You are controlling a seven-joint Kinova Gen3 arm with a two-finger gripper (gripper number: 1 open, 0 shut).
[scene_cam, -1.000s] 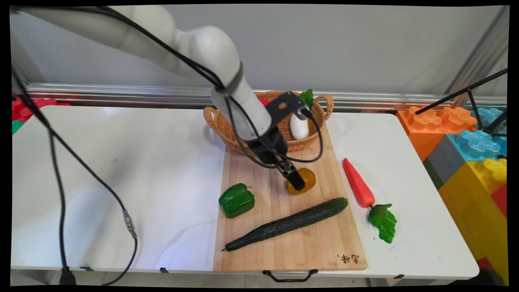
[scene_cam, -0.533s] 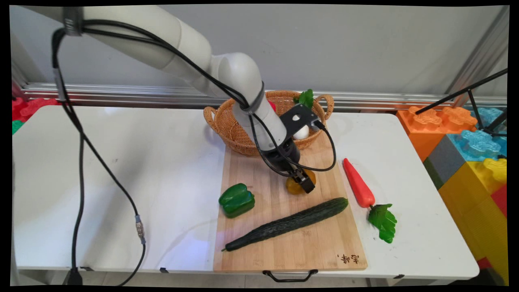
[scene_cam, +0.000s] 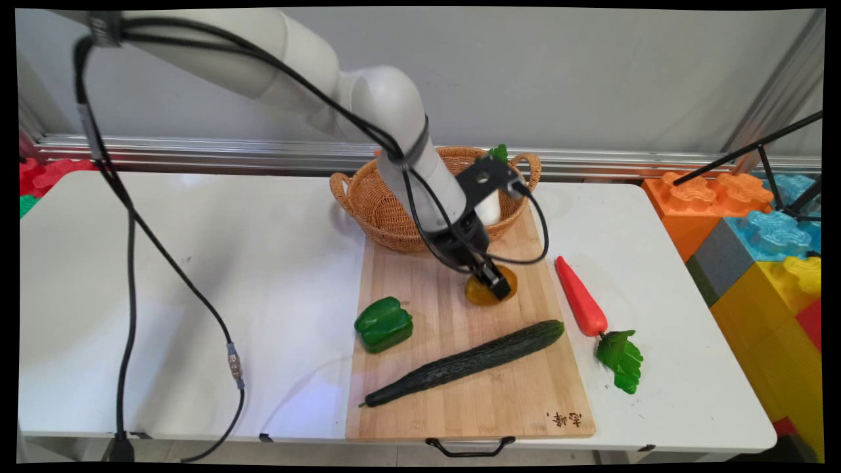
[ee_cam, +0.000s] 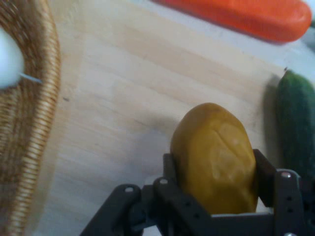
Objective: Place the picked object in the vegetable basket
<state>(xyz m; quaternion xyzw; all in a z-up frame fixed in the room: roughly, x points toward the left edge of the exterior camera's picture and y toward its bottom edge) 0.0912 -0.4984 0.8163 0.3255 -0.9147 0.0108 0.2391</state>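
- Resting on the white tabletop (scene_cam: pixel 197 276), the cutting board (scene_cam: pixel 460 394) carries cucumber (scene_cam: pixel 466 362) and green pepper (scene_cam: pixel 384 324).
- My end effector (scene_cam: pixel 497 286) grips the yellow potato (ee_cam: pixel 215 157), now lifted slightly nearer the basket (scene_cam: pixel 381 210).

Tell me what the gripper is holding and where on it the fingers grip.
The gripper holds the yellow-brown potato, one of its fingers pressed on each of its long sides, above the cutting board.
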